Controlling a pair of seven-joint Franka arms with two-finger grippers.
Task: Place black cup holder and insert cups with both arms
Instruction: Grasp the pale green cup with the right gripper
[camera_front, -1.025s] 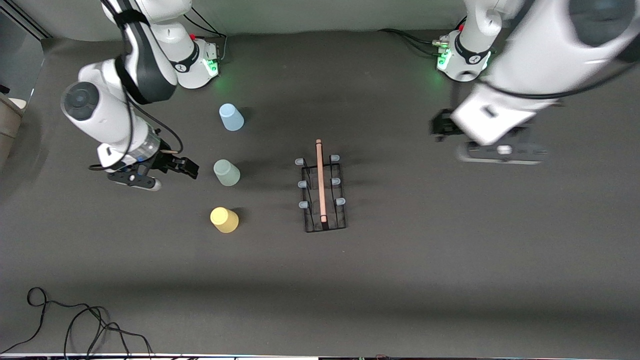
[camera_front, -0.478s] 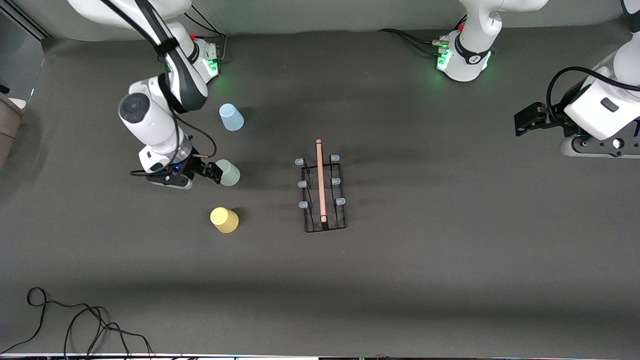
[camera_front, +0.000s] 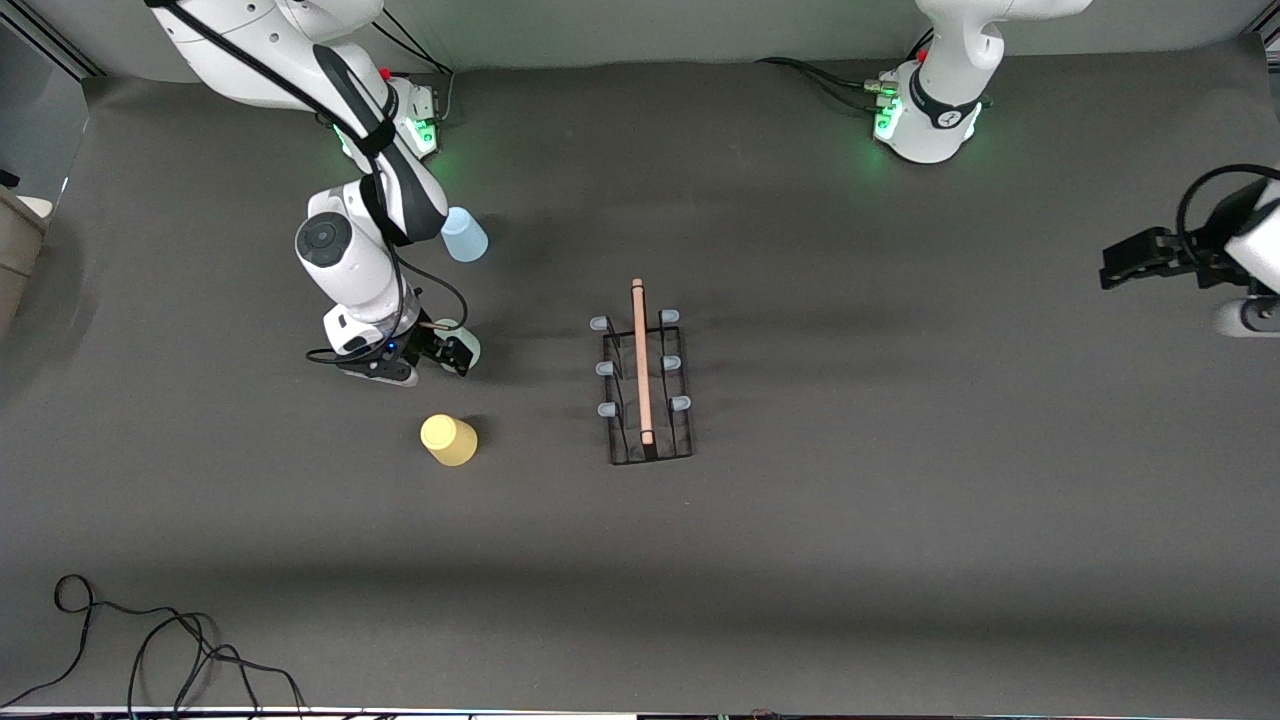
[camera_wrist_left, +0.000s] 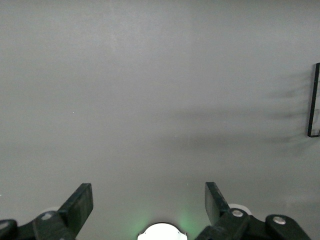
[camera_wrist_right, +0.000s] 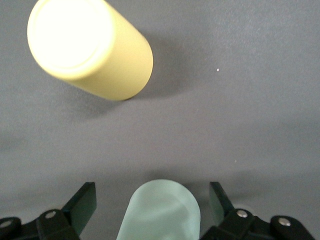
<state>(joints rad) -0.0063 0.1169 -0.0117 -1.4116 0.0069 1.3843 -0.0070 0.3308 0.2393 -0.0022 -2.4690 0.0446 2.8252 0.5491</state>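
Since the earlier frames, the right gripper (camera_front: 452, 352) has been carried in over the grey-green cup (camera_wrist_right: 161, 210), its fingers (camera_wrist_right: 80, 205) spread apart on either side without clamping, while the left gripper (camera_front: 1125, 268) has been drawn back toward its end of the table (camera_front: 900, 550), jaws apart and empty. The black cup holder (camera_front: 647, 375) is seen mid-table, cupless. From it, the blue cup (camera_front: 465, 236) lies at ten o'clock, the yellow cup (camera_front: 449, 440) at eight o'clock.
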